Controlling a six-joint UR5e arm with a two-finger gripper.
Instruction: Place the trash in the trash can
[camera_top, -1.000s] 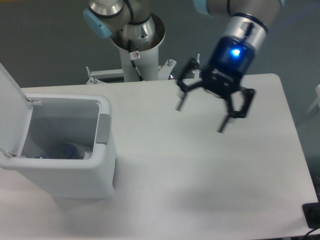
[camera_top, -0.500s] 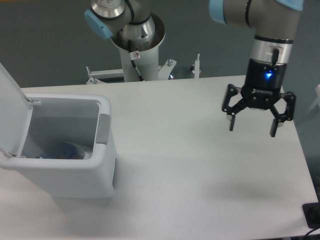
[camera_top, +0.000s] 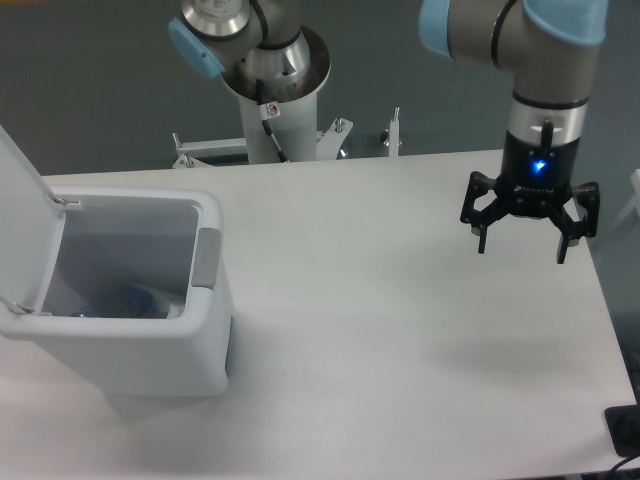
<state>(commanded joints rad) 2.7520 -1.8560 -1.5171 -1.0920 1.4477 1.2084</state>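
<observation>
With the trash (camera_top: 135, 300) showing as a bluish-and-clear heap at the bottom of the trash can (camera_top: 205, 345), no loose piece is visible on the desk (camera_top: 380, 340), so the job looks finished; the sensible step is to hold the arm clear and high, away from the raised lid (camera_top: 18, 215). The end effector (camera_top: 522, 243) hangs empty, fingers spread apart, above the desk's far right side, well apart from the bin at the left.
</observation>
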